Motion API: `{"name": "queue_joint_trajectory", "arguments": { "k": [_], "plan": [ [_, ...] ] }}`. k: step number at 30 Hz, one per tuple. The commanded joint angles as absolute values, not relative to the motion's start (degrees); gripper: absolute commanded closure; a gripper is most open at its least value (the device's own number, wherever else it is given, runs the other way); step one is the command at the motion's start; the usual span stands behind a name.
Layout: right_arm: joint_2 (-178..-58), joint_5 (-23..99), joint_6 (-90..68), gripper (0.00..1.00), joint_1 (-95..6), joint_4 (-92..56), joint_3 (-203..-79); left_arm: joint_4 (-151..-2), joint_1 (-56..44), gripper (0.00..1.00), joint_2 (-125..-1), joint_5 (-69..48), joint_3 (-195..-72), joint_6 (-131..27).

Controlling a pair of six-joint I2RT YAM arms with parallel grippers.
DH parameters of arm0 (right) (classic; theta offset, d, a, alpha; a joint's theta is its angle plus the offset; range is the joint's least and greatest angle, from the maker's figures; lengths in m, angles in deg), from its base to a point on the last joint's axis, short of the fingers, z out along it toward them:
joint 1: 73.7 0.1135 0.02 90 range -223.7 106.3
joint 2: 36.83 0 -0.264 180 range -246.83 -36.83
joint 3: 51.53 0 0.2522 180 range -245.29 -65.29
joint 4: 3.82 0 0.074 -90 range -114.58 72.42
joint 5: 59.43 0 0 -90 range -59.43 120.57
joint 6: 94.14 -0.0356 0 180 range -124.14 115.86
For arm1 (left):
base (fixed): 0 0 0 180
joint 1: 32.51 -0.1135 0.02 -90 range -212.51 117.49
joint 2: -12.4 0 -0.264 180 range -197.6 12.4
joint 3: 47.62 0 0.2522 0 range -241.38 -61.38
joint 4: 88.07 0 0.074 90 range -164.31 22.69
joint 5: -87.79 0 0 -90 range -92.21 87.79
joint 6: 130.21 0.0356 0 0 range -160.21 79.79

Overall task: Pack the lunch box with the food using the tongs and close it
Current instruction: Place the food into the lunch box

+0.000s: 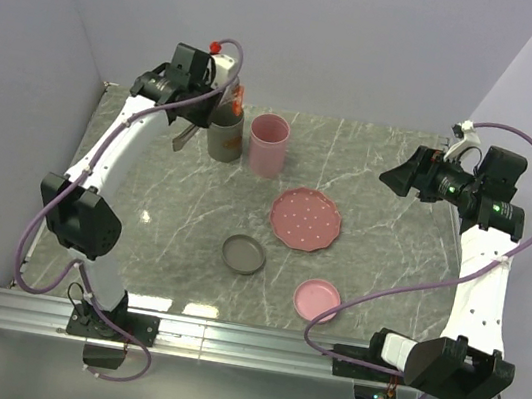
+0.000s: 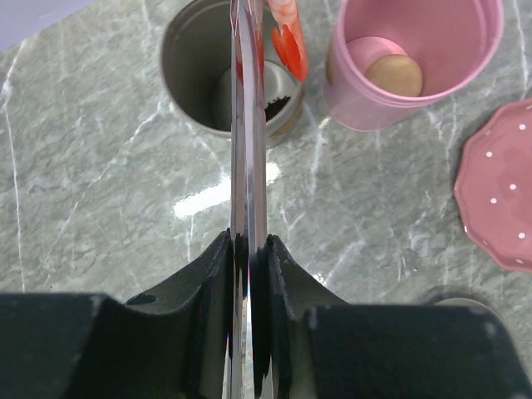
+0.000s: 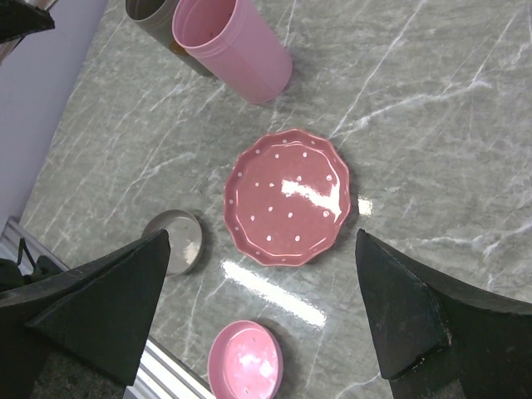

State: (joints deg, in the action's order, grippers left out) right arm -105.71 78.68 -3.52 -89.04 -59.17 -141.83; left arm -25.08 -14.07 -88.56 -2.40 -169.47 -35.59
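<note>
My left gripper (image 2: 249, 249) (image 1: 197, 98) is shut on the grey metal tongs (image 2: 248, 150), which reach out over the lunch box's grey cup (image 2: 187, 75) (image 1: 224, 138). The red-orange shrimp piece (image 2: 287, 41) (image 1: 238, 94) hangs at the tongs' far end above that cup's rim; where the tips meet it is cut off by the frame. A dark brown piece (image 2: 278, 104) lies inside the grey cup. The beige ball (image 2: 394, 75) rests in the pink cup (image 2: 465, 50) (image 1: 267, 144) (image 3: 237, 46) next to it. My right gripper (image 3: 263, 237) (image 1: 398, 178) is open and empty, high over the table's right side.
The pink scalloped plate (image 1: 306, 218) (image 3: 287, 197) sits mid-table with nothing on it. A grey lid (image 1: 243, 254) (image 3: 173, 241) and a pink lid (image 1: 317, 298) (image 3: 245, 362) lie nearer the front edge. Walls stand close behind and to the left of the cups.
</note>
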Motion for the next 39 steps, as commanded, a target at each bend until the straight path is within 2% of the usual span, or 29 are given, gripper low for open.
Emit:
{"name": "queue_joint_trajectory", "arguments": {
  "k": [1,9,17,27,39],
  "plan": [
    [-105.3,79.2,-4.1,0.01,-89.4,-57.6,-141.7,-26.4,-16.0,0.84,-85.0,-5.8,-168.9,-36.7],
    [-105.6,79.4,-4.1,0.01,-89.5,-57.9,-142.4,-29.2,-17.8,0.83,-84.5,-4.9,-164.0,-35.2],
    [-105.0,79.4,-4.0,0.01,-89.4,-57.9,-141.9,-31.0,-18.7,0.75,-86.0,-3.2,-163.3,-34.0],
    [-105.6,79.7,-4.0,0.01,-89.5,-58.1,-142.5,-30.3,-18.8,0.57,-87.5,-2.7,-165.9,-33.2],
    [-104.9,79.7,-3.4,0.01,-89.5,-58.7,-142.6,-25.5,-19.0,0.55,-80.9,-6.2,-169.7,-35.6]
  ]
}}
